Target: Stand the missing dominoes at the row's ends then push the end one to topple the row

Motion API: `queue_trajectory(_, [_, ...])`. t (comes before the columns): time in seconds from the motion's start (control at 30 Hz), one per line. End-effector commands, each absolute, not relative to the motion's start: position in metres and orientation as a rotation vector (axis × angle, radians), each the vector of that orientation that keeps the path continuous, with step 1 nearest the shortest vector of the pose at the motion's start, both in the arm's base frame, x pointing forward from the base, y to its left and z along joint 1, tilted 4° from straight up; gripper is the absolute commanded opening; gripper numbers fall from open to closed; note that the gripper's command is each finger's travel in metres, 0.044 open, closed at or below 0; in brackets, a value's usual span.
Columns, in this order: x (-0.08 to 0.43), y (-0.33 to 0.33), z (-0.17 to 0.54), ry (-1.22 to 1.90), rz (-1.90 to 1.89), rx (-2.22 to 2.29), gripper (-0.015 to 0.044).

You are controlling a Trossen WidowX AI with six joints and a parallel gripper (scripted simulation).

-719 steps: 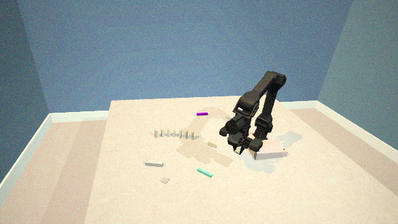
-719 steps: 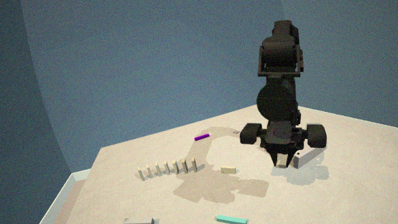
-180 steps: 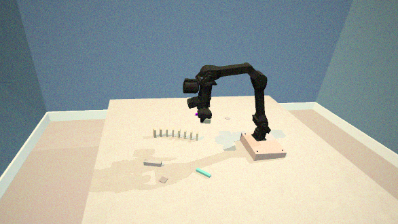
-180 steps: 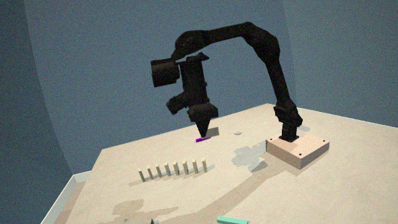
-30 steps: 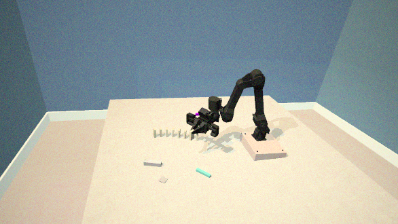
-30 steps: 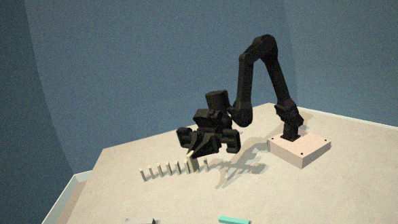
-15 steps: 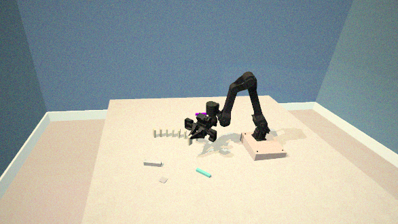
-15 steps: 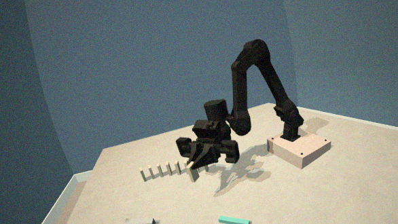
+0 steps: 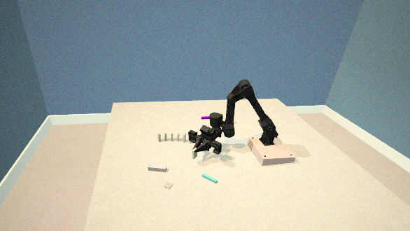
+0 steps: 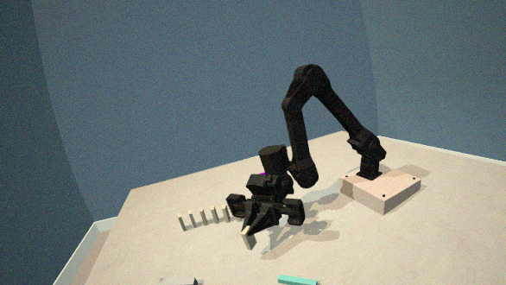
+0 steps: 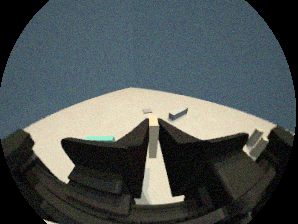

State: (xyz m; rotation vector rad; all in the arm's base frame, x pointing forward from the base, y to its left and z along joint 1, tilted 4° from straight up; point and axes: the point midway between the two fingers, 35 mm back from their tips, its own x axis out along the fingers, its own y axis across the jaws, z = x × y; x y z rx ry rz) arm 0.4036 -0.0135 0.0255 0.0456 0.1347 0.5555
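Note:
A row of several cream dominoes [image 9: 171, 137] stands upright on the table, left of the arm; it also shows in the exterior view [image 10: 202, 217]. My gripper [image 9: 199, 150] is shut on another cream domino [image 9: 194, 153], held upright by its top. This domino sits in front of the row's right end, off the row's line, with its bottom at or near the table [image 10: 243, 243]. In the wrist view the held domino [image 11: 153, 137] shows between the two fingertips.
A grey block [image 9: 157, 168] lies flat in front of the row, with a small flat grey piece [image 9: 168, 185] nearer the camera. A teal bar [image 9: 209, 178] lies to the right of them. A purple bar [image 9: 205, 117] is behind the wrist. The arm's base block [image 9: 271, 151] is at the right.

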Motion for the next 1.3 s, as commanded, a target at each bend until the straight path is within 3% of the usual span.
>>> queue_trajectory(0.0, [0.402, -0.011, 0.008, 0.143, 0.569, 0.045, 0.003])
queue_trajectory(0.53, [0.401, -0.009, -0.003, 0.149, 0.574, 0.047, 0.003])
queue_trajectory(1.03, [0.401, -0.009, -0.003, 0.149, 0.574, 0.047, 0.0423])
queue_trajectory(1.27, [0.403, -0.012, 0.042, 0.151, 0.568, 0.051, 0.044])
